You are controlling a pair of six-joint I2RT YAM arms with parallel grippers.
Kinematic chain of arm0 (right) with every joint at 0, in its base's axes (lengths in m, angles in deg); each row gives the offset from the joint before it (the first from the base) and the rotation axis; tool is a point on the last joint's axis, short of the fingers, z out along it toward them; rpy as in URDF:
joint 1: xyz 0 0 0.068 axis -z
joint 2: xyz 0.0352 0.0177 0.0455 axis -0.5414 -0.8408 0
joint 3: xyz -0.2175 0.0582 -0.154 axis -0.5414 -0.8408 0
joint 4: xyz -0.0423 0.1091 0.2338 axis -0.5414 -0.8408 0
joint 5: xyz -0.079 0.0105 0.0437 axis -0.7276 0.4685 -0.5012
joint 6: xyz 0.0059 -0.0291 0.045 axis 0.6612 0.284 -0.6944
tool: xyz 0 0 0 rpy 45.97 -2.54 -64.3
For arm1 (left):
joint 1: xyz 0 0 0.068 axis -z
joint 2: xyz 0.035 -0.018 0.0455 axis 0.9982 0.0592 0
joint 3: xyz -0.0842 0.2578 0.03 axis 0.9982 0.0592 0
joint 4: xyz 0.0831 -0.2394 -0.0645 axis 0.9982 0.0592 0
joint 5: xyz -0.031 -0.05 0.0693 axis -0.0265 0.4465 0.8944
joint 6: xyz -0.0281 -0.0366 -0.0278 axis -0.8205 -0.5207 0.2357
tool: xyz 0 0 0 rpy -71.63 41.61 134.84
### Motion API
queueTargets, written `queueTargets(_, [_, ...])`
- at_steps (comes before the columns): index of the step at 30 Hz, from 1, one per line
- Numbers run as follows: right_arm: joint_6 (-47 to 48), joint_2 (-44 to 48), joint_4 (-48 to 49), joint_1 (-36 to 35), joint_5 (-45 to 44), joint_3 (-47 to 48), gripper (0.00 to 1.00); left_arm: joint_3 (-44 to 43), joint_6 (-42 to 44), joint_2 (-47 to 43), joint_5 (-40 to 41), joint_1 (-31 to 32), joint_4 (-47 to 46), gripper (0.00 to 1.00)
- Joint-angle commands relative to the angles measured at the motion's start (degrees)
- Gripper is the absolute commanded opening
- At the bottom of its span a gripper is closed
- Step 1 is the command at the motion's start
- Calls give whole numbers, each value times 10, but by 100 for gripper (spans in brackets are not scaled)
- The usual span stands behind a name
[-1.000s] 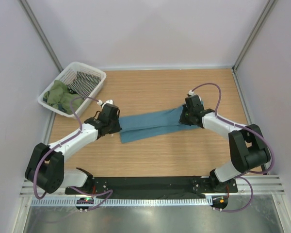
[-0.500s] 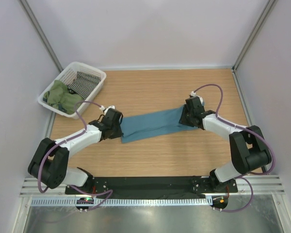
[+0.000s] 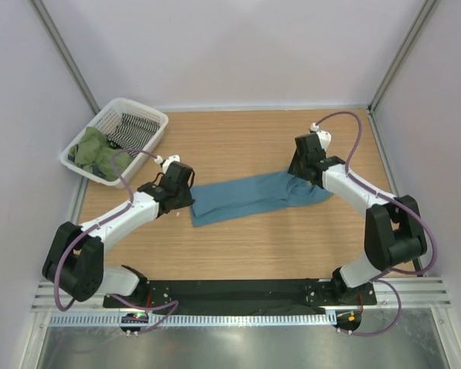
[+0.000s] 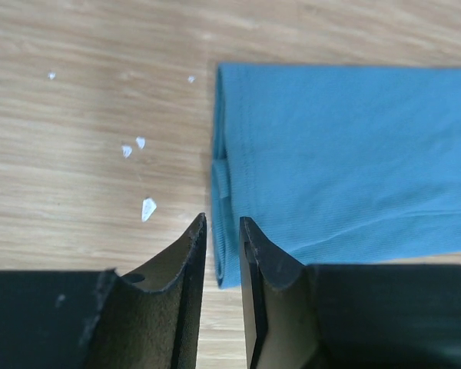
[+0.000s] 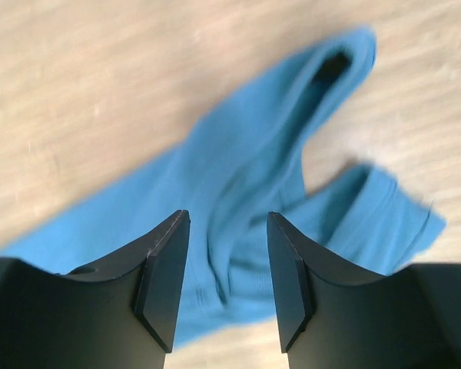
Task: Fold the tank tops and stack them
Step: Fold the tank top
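Folded teal top lies flat on the table. Left gripper is slightly parted, right gripper wider; the 2 grasp nothing.

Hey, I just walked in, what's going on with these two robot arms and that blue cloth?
The arms are folding tank tops. The teal-blue tank top lies on the table as a long folded strip between them. The left claw sits at its left end, slightly parted. The right claw is open over the strap end. Neither grips the cloth. An olive-green top waits in the white basket, beside a striped cloth.
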Motion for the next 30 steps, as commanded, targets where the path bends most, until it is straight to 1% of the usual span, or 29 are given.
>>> queueTargets(1, [-21, -58, -8, 18, -60, 72, 51, -43, 17, 28, 20, 1, -4, 25])
queueTargets(6, [-36, -136, -32, 45, -74, 170, 51, -72, 25, 60, 15, 1, -12, 25])
queueTargets(11, [-61, -194, -23, 88, -60, 202, 50, -81, 26, 81, 1, 1, -21, 24])
queueTargets(13, [-72, -209, -31, 99, -62, 209, 48, -82, 26, 83, -1, 1, -23, 24])
queueTargets(14, [-78, -211, -49, 105, -71, 209, 44, -82, 27, 84, -2, 1, -23, 24])
queueTargets(16, [-81, -199, -52, 106, -103, 191, 42, -82, 30, 84, -4, 1, -25, 24])
queueTargets(17, [-85, -186, -40, 107, -110, 158, 41, -82, 32, 85, -3, 1, -25, 24])
queueTargets(19, [-90, -153, -27, 109, -113, 126, 39, -84, 33, 87, -4, 1, -26, 23])
queueTargets(20, [-95, -144, -22, 111, -112, 98, 32, -84, 32, 88, -6, 1, -25, 23])
queueTargets(22, [-101, -118, -12, 112, -104, 70, 26, -84, 32, 91, -9, 1, -28, 23])
queueTargets(23, [-104, -112, -6, 112, -103, 47, 18, -84, 31, 92, -10, 1, -28, 23])
queueTargets(24, [-110, -105, -1, 113, -104, 37, 16, -83, 30, 94, -10, 1, -29, 23])
queueTargets(28, [-111, -81, 33, 114, -107, 6, 14, -83, 30, 95, -14, 1, -30, 22])
queueTargets(30, [-109, -77, 43, 114, -102, 5, 8, -84, 31, 95, -14, 1, -29, 22])
